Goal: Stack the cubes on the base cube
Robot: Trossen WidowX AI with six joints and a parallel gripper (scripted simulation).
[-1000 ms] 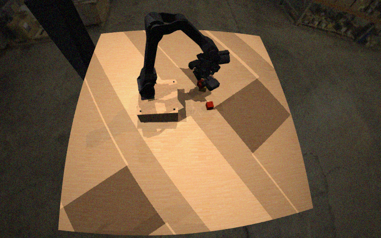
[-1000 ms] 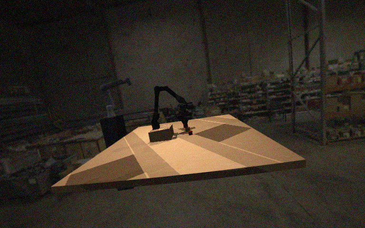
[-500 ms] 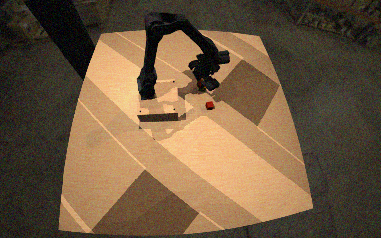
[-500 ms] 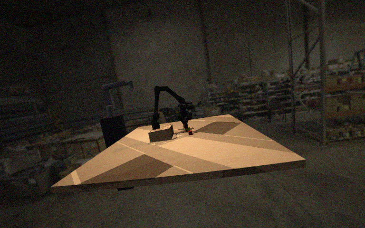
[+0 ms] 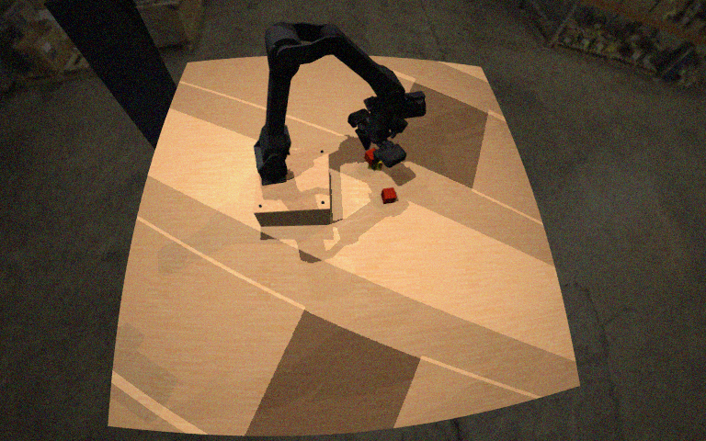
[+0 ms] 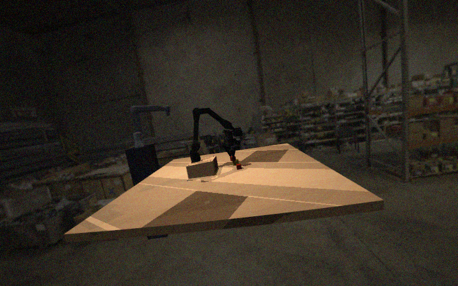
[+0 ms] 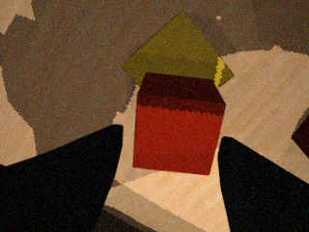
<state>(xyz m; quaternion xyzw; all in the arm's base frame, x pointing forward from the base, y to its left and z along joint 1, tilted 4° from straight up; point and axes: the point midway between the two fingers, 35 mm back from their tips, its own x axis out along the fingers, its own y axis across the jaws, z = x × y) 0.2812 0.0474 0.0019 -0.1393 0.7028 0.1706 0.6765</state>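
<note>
The olive-yellow base cube point(image 5: 375, 165) point(image 6: 237, 162) point(image 7: 176, 45) sits on the table, turned corner-on in the wrist view. One red cube point(image 5: 370, 155) point(image 6: 232, 158) point(image 7: 179, 140) looks level and covers the base cube's near corner in the wrist view. Whether it rests on it is hidden. My gripper point(image 5: 373, 150) point(image 7: 172, 141) is open around this red cube, with a narrow gap showing on each side of it. The other red cube point(image 5: 389, 195) point(image 6: 238, 167) point(image 7: 302, 139) lies on the table, apart from the base cube, and is cut by the right edge of the wrist view.
The arm's wooden mounting block point(image 5: 296, 217) point(image 6: 201, 169) stands left of the cubes in the top and exterior views. The arm point(image 5: 358, 64) arches over from it. Hard-edged shadows and light bands cross the table point(image 5: 442, 276).
</note>
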